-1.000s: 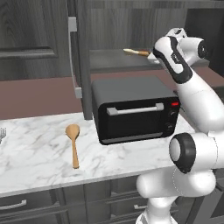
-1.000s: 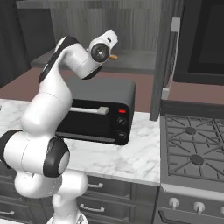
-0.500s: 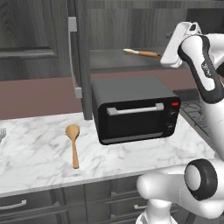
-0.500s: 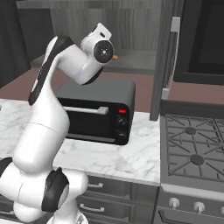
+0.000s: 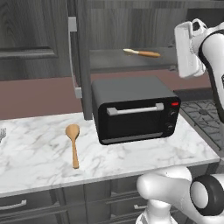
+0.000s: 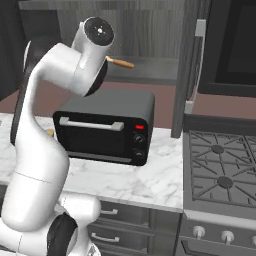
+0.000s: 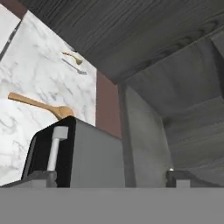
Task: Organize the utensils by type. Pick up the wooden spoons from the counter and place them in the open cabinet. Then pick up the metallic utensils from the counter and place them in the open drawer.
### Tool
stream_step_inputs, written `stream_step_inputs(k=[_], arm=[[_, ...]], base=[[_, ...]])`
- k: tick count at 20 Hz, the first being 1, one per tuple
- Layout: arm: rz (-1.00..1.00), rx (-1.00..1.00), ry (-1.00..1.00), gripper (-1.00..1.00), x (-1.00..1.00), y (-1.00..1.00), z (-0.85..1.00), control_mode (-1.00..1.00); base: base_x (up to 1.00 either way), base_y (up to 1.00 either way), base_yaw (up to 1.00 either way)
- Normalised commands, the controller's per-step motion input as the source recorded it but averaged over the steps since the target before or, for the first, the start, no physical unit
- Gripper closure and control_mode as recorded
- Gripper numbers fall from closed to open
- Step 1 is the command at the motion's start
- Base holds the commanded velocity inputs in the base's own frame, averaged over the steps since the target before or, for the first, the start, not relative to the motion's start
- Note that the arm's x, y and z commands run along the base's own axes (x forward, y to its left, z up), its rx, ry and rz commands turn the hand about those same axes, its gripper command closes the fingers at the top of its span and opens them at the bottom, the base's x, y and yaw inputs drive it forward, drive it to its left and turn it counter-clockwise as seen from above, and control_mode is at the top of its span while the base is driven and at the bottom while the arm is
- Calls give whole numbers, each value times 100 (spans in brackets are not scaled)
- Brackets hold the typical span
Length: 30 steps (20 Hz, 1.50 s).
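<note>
Gripper spread, nothing between tips. Toaster oven directly below it; brown spoon, fork, gold spoon beyond on counter.

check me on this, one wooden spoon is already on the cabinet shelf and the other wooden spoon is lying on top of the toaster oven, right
Not quite. One wooden spoon is on the cabinet shelf, but the other wooden spoon lies on the counter, left of the toaster oven, not on top of it. The left base view shows this.
</note>
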Motion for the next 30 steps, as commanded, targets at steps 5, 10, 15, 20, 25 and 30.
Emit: stream_step_inputs(k=[5,10,15,20,25,30], arm=[[10,-51,1,-100,-94,37,-71,-100],[1,-37,-4,-100,-65,15,-99,-100],[6,-24,-3,-100,-47,1,-99,-100],[29,-28,0,-100,-5,27,-68,-100],[38,-24,0,-100,0,53,-38,-100],[40,-15,0,-100,0,60,-38,-100]], base=[[0,0,0],[0,0,0],[0,0,0],[0,0,0],[0,0,0],[0,0,0]])
